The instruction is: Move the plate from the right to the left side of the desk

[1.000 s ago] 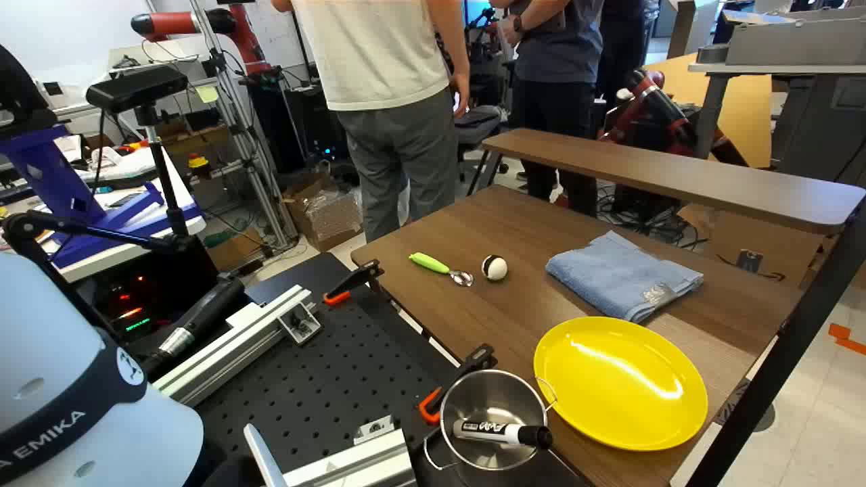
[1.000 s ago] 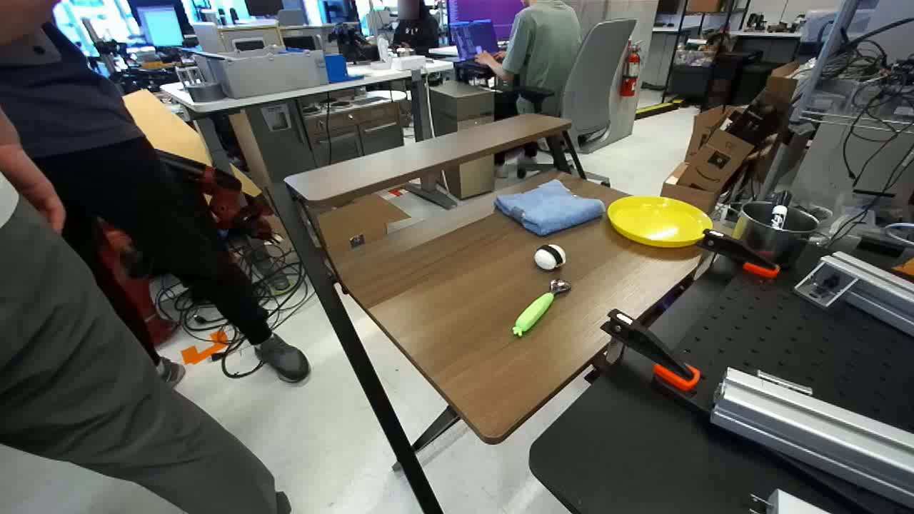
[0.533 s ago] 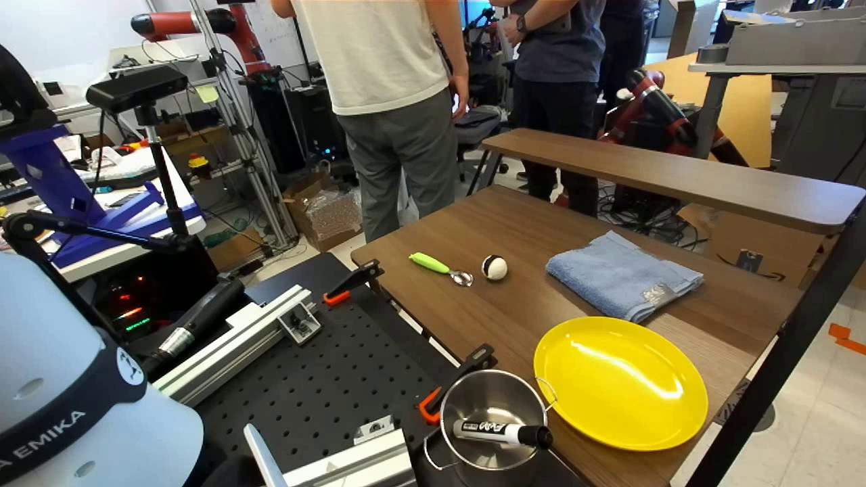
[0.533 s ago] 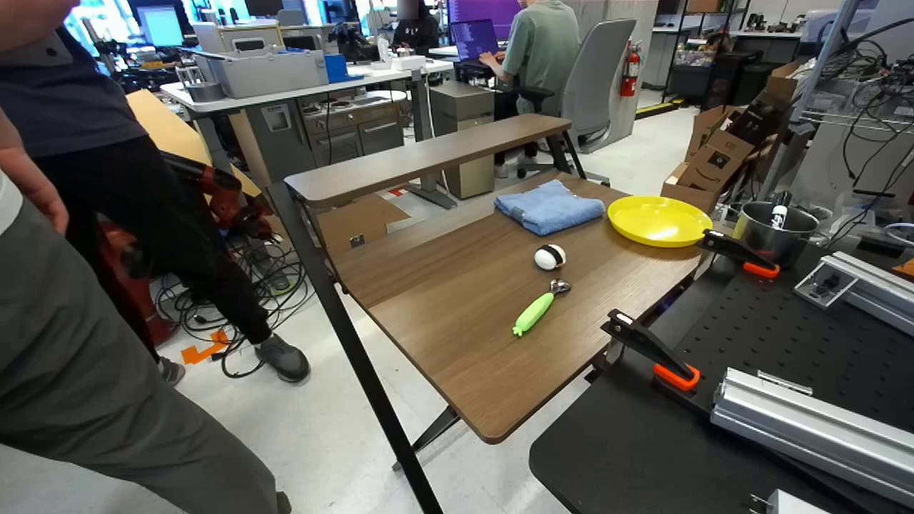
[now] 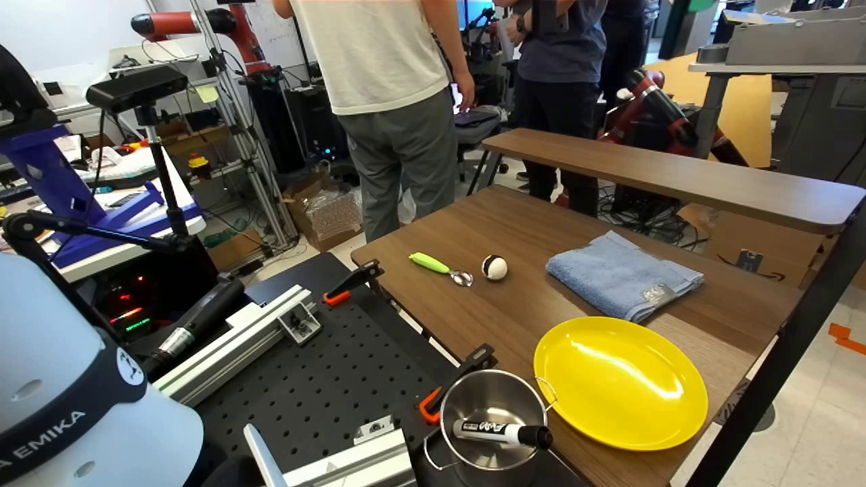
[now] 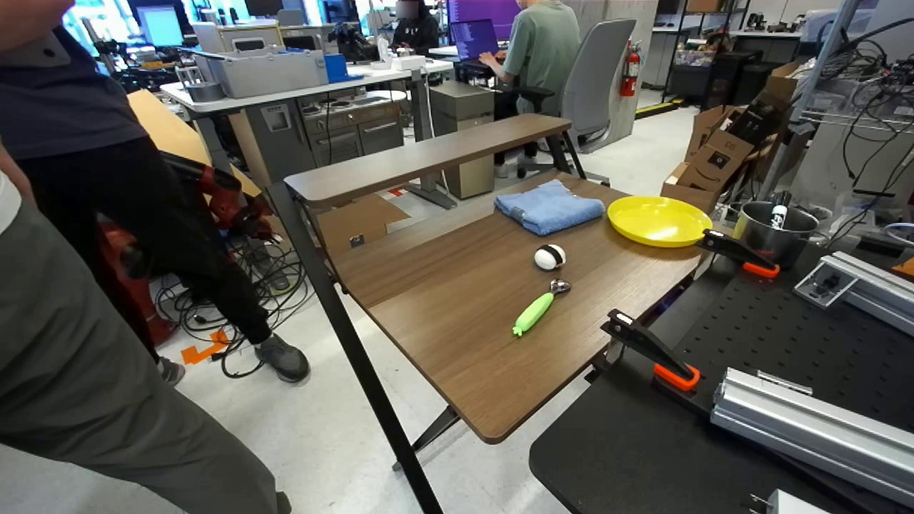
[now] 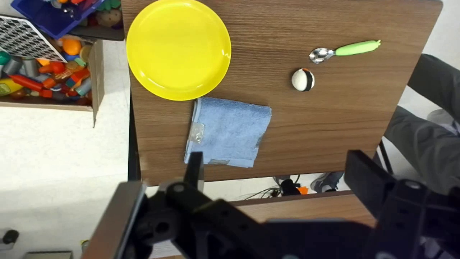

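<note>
The yellow plate [image 5: 621, 383] lies flat on the brown wooden desk [image 5: 467, 230], near one end and beside the folded blue cloth. It also shows in an exterior view [image 6: 660, 223] and at the upper left of the wrist view [image 7: 178, 50]. The desk shows in an exterior view [image 6: 457, 321] and in the wrist view [image 7: 341, 118]. My gripper [image 7: 275, 154] is open and empty, its fingers wide apart. It is high above the desk, apart from the plate, and the plate is not between the fingers. The gripper is just inside the top edge of one exterior view and out of the other.
The blue cloth [image 5: 622, 276], a striped white ball [image 5: 494, 268] and a green-handled spoon [image 5: 440, 268] lie on the desk. A metal pot [image 5: 488, 406] holding a marker stands beside the plate. Clamps [image 6: 653, 350] grip the edge of the black board beside the desk. A raised shelf [image 5: 663, 172] spans the far side.
The plate and the other desk objects have not moved. The standing people shift slightly. A dark shape with green has appeared at the top right of an exterior view.
</note>
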Tool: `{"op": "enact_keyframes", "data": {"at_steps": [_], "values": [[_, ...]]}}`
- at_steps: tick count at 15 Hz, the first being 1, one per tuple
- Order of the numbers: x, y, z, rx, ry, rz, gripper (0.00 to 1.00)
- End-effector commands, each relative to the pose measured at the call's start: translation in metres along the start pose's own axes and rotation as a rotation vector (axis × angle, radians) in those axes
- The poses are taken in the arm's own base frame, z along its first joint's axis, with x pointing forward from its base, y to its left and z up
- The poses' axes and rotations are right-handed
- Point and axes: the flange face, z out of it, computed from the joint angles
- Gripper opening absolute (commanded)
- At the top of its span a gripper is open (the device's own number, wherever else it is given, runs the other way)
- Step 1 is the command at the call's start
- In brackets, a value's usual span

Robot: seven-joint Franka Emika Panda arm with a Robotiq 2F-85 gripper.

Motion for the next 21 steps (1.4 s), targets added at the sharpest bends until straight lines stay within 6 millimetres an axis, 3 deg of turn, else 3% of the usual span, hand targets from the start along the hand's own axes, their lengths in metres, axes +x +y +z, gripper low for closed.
{"op": "enact_keyframes", "data": {"at_steps": [1, 10, 21], "values": [[0.023, 0.029, 0.029, 0.005, 0.014, 0.043, 1.0], [0.054, 0.116, 0.132, 0.026, -0.093, 0.17, 1.0], [0.063, 0.18, 0.249, -0.058, -0.131, 0.187, 1.0]]}}
